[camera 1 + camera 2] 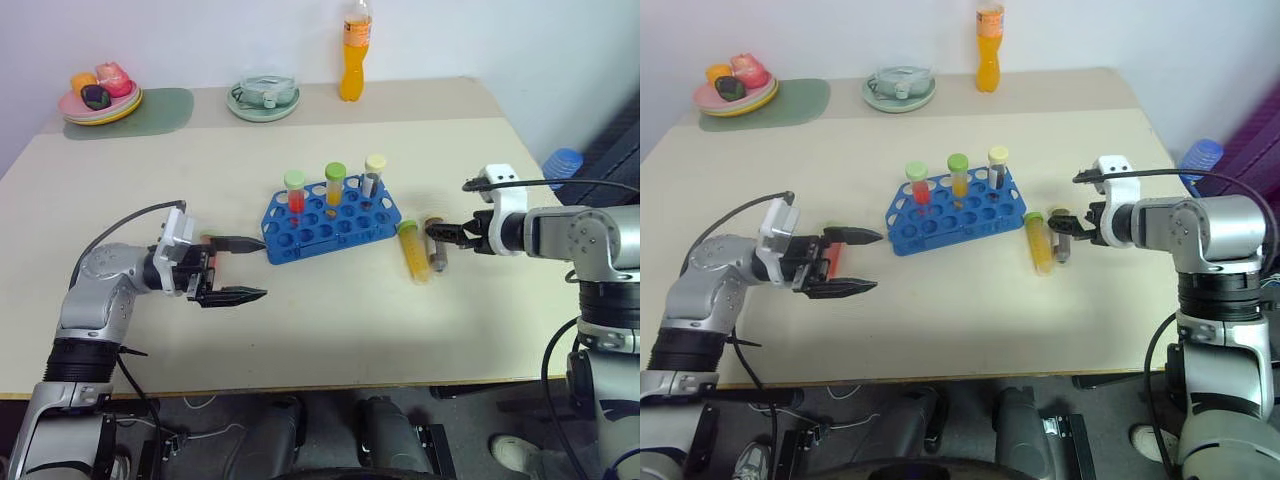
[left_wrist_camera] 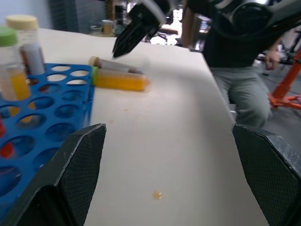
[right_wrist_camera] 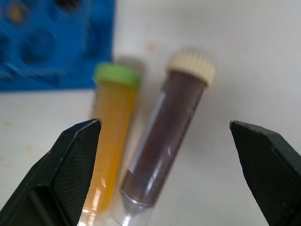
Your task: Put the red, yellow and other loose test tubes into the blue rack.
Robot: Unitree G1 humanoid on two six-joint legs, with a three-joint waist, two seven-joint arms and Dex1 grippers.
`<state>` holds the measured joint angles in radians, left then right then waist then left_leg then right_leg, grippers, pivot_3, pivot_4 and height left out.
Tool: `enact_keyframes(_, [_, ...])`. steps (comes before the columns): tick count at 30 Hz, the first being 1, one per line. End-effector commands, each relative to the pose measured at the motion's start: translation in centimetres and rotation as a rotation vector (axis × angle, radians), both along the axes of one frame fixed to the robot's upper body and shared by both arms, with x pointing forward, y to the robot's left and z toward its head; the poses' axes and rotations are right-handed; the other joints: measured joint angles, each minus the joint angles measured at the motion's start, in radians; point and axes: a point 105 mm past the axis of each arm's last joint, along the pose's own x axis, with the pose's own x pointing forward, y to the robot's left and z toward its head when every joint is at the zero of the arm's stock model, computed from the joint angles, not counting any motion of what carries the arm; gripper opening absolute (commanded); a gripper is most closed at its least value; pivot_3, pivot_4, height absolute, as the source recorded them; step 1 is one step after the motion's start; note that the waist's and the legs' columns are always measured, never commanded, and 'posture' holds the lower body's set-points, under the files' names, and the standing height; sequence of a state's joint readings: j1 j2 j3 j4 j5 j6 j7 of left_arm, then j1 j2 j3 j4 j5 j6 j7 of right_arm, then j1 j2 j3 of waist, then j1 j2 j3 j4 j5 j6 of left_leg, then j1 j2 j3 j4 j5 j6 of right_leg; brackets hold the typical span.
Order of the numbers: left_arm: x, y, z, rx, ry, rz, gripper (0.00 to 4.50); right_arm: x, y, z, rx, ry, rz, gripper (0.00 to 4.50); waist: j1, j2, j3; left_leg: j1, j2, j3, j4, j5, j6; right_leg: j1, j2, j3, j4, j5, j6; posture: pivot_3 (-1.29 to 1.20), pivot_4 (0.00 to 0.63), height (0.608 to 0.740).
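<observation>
Test tubes lie loose on the cream desk [image 1: 300, 340] in the left eye view: a yellow tube [image 1: 413, 252] and a dark tube [image 1: 436, 250], side by side at the blue rack's [image 1: 330, 220] three o'clock, long axes running twelve to six, caps toward twelve. Three capped tubes stand upright in the perforated plastic rack. The left end effector [image 1: 243, 268] sits at the rack's eight o'clock, fingers spread, empty. The right end effector [image 1: 440, 232] hovers at the dark tube, fingers spread. In the left wrist view, textured black fingers [image 2: 70, 179] frame both lying tubes beyond the rack. In the right wrist view, the dark tube's ribbed cream cap [image 3: 192, 67] and the yellow tube's green cap [image 3: 117, 74] lie between wide-set fingers.
</observation>
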<state>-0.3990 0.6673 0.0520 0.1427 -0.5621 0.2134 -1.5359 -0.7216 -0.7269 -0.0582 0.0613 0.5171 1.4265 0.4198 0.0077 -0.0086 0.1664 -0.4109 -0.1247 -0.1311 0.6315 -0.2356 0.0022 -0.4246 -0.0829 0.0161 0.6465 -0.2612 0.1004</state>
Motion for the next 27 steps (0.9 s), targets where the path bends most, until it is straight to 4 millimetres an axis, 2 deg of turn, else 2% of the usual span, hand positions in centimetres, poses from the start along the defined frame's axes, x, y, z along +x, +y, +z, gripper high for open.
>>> enact_keyframes(1, [-0.5, -0.4, 0.6, 0.007, -0.022, -0.037, 4.38, 0.9, 0.1, 0.7, -0.037, -0.021, 0.014, 4.5, -0.003, 0.0, 0.0, 0.0, 0.0, 0.0, 0.0, 0.0, 0.0, 0.0, 0.0, 0.0, 0.0, 0.0, 0.0, 0.0, 0.15, 0.74])
enact_keyframes(6, [-0.4, -0.8, 0.4, 0.009, -0.027, -0.047, 4.38, 2.4, 0.7, 0.6, -0.041, -0.013, 0.016, 4.5, -0.017, 0.0, 0.0, 0.0, 0.0, 0.0, 0.0, 0.0, -0.001, -0.001, 0.0, 0.0, 0.001, 0.0, 0.0, 0.0, 0.15, 0.74])
enact_keyframes(11, [-0.5, -1.1, 0.4, -0.003, -0.031, -0.048, 4.38, 4.3, 0.2, 0.4, -0.078, -0.011, -0.022, 4.5, -0.023, 0.0, 0.0, 0.0, 0.0, 0.001, 0.0, 0.001, -0.001, -0.001, 0.001, 0.001, 0.001, 0.0, 0.0, 0.0, 0.15, 0.74])
enact_keyframes(20, [-0.6, -1.3, 0.3, -0.027, -0.017, -0.041, 4.38, 4.6, 0.6, -1.8, -0.125, 0.09, -0.002, 4.5, -0.025, 0.0, 0.0, 0.0, 0.0, 0.001, 0.0, 0.001, -0.001, -0.001, 0.001, 0.001, 0.002, 0.001, -0.001, 0.0, 0.15, 0.74])
enact_keyframes(23, [-0.7, -1.3, 0.1, -0.028, -0.013, -0.04, 4.5, 4.8, 0.9, -1.9, -0.144, 0.078, 0.022, 3.63, -0.026, 0.0, 0.0, 0.001, 0.0, 0.001, 0.0, 0.001, -0.002, -0.001, 0.002, 0.001, 0.002, 0.001, -0.001, 0.0, 0.15, 0.74])
enact_keyframes(27, [-0.6, -1.4, 0.2, -0.026, -0.015, -0.036, 4.5, 4.6, 1.1, -1.7, -0.172, 0.07, 0.062, 1.76, -0.029, 0.0, 0.0, 0.001, 0.001, 0.001, 0.0, 0.001, -0.002, -0.002, 0.002, 0.002, 0.002, 0.001, -0.001, 0.0, 0.15, 0.74])
